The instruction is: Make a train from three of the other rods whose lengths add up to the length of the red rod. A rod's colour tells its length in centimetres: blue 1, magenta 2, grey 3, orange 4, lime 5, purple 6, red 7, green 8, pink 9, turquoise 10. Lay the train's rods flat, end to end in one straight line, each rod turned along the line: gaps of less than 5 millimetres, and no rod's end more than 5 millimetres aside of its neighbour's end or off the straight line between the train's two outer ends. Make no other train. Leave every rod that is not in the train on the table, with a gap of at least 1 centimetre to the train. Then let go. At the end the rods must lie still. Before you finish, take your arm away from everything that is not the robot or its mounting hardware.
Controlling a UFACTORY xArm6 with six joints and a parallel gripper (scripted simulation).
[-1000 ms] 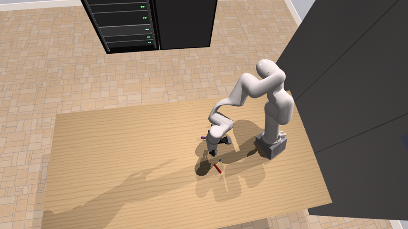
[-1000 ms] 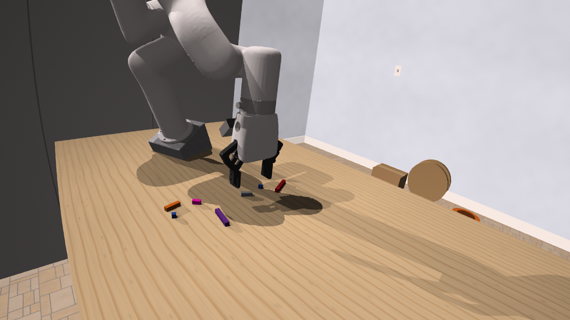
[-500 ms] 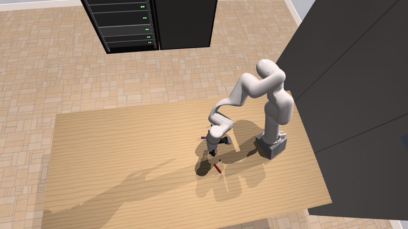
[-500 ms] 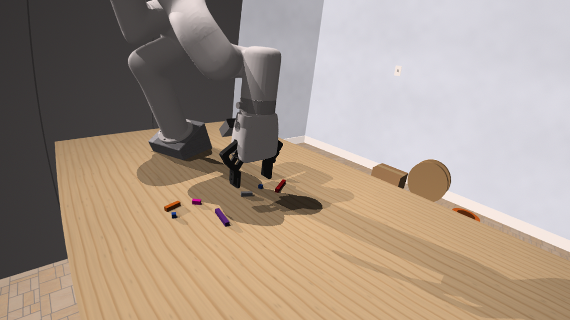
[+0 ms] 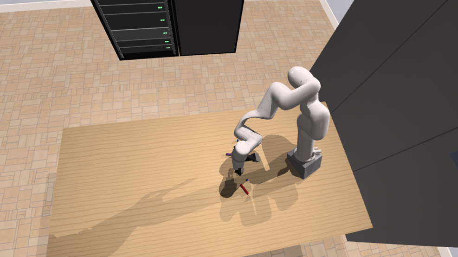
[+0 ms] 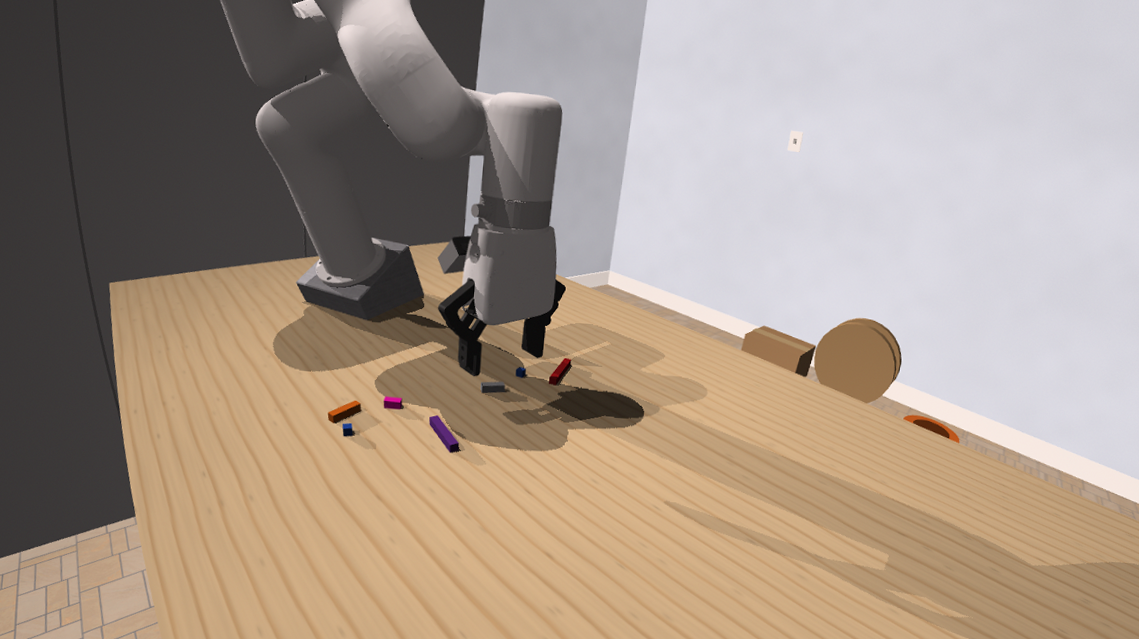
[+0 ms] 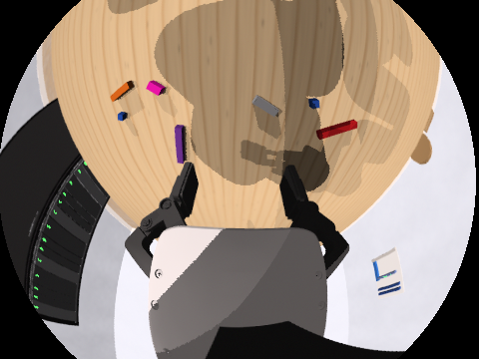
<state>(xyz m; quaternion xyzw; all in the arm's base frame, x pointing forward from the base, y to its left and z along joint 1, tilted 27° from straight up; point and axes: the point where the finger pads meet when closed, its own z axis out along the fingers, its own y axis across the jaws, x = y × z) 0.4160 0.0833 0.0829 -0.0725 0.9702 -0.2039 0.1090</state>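
Observation:
My gripper [image 6: 499, 353] is open and empty, hovering low over the table beside the grey rod [image 6: 493, 387]. In the wrist view the open gripper [image 7: 236, 189] frames bare table, with the grey rod [image 7: 266, 106] ahead of it. A small blue rod [image 6: 520, 371] and the red rod [image 6: 559, 370] lie just right of the grey one; they also show in the wrist view, blue [image 7: 314, 103] and red [image 7: 337, 130]. To the left lie the purple rod [image 6: 443, 432], magenta rod [image 6: 392, 401], orange rod [image 6: 344, 410] and a second blue rod [image 6: 347, 428]. All rods lie flat and apart.
The arm's base [image 6: 360, 285] stands at the back of the table. A dark cabinet wall [image 6: 71, 192] borders the table's left side. A cardboard box [image 6: 773, 347] and a round wooden disc [image 6: 858, 357] sit on the floor by the far wall.

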